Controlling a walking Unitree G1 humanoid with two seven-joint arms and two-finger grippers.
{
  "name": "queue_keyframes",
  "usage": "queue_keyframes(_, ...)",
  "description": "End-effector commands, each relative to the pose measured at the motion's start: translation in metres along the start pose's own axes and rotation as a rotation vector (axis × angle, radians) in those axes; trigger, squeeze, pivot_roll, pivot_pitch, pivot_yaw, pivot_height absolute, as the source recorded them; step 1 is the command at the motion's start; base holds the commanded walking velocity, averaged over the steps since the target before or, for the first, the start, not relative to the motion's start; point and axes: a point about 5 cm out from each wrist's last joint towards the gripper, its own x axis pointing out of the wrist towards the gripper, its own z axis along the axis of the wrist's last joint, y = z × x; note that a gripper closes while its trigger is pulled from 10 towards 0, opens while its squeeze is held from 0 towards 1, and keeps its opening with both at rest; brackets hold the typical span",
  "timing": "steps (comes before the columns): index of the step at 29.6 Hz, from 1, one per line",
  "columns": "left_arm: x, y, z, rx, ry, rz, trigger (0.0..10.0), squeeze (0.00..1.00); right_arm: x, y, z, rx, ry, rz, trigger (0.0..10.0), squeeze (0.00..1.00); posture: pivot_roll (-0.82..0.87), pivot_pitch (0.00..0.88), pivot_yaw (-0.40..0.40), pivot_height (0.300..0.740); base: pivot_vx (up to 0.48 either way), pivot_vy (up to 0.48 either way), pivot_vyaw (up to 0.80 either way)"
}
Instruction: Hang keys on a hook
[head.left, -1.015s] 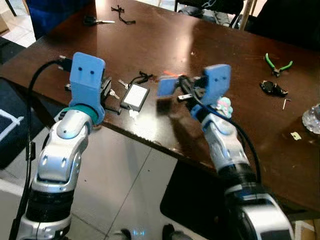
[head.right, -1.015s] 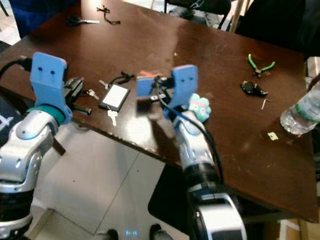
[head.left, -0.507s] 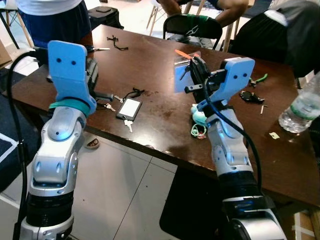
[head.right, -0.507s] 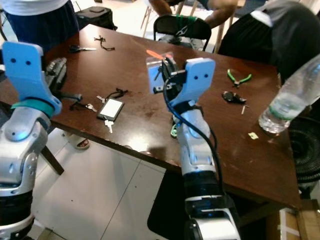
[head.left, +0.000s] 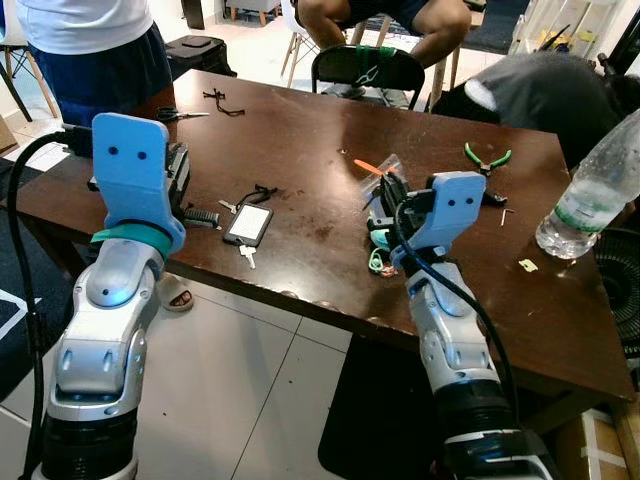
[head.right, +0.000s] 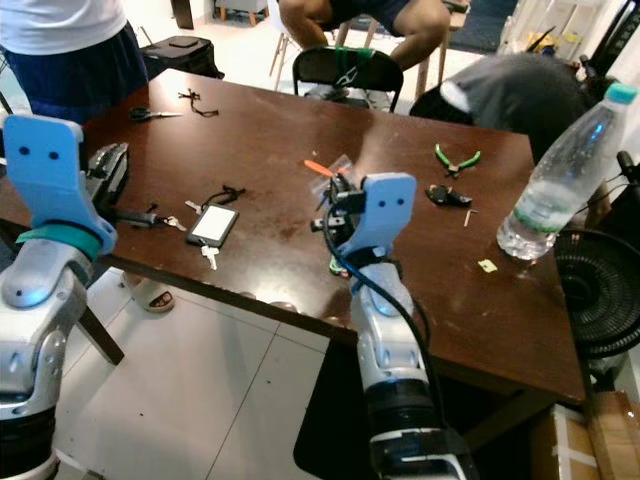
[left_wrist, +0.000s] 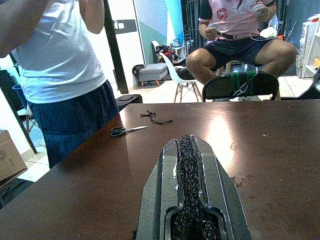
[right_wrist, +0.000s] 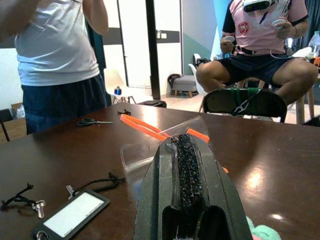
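Observation:
A bunch of keys with a white rectangular tag (head.left: 248, 222) and a black cord lies near the front edge of the brown table (head.left: 300, 140). The tag also appears in the right wrist view (right_wrist: 71, 215). My left gripper (head.left: 179, 168) hovers shut over the table's left end, left of the keys. My right gripper (head.left: 385, 196) is shut above mid-table, right of the keys, its fingertips (right_wrist: 186, 145) holding a clear plastic bag with an orange piece (head.left: 374, 168). A teal plush keychain (head.left: 379, 250) lies under the right wrist.
Green pliers (head.left: 487, 155), a black fob (head.left: 495, 198) and a water bottle (head.left: 590, 185) are at the right. Scissors (head.left: 182, 113) and a black cord (head.left: 222, 99) lie far left. A person stands at the left end (head.left: 90, 45); another sits behind a black chair (head.left: 365, 66).
The head view has risen and pulled back, so the far side of the table and the people now show. Both grippers stay shut. The keys lie where they were.

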Motion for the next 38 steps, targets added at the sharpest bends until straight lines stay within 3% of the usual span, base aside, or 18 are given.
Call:
queue_keyframes(1,0.0015,0.0017,-0.0019,0.003,0.004,0.009,10.0,0.00,-0.0026,0.0028,-0.0012,-0.002,0.005,0.012,10.0,0.00,-0.03,0.000,0.070,0.740,0.000,0.000,0.00)
queue_keyframes(8,0.0045,0.0028,-0.0043,0.006,0.004,0.029,10.0,0.00,-0.0020,0.0043,-0.0015,-0.013,0.002,0.014,10.0,0.00,-0.02,0.000,0.072,0.740,0.000,0.000,0.00)
queue_keyframes(38,0.0013,0.0051,-0.0040,0.014,0.004,0.034,10.0,0.00,0.0011,0.0115,0.0001,-0.012,-0.004,0.026,10.0,0.00,0.00,0.000,0.070,0.740,-0.477,0.000,0.00)
